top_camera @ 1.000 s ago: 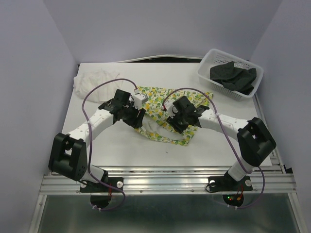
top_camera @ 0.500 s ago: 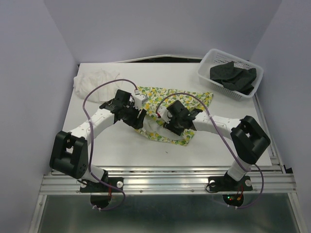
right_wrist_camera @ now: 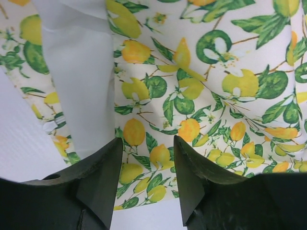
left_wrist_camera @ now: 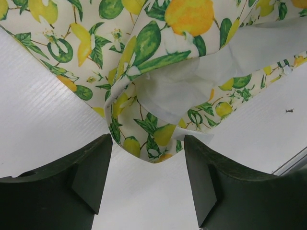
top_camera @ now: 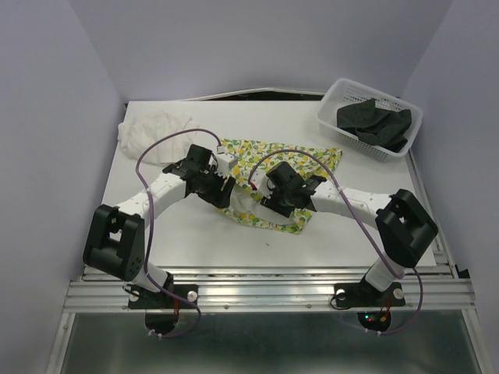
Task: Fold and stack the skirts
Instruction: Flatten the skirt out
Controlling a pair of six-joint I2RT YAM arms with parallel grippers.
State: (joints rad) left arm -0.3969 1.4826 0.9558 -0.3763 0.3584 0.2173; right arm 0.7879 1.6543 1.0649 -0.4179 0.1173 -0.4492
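The right claw (top_camera: 267, 198) has been turned a little over the lemon-print skirt (top_camera: 316, 158) and kept in nearly the same place. The skirt's right end, toward the far right corner of the print, has been left as it was. The left arm's elbow has been drawn slightly inward and its purple cable loop lowered a little.
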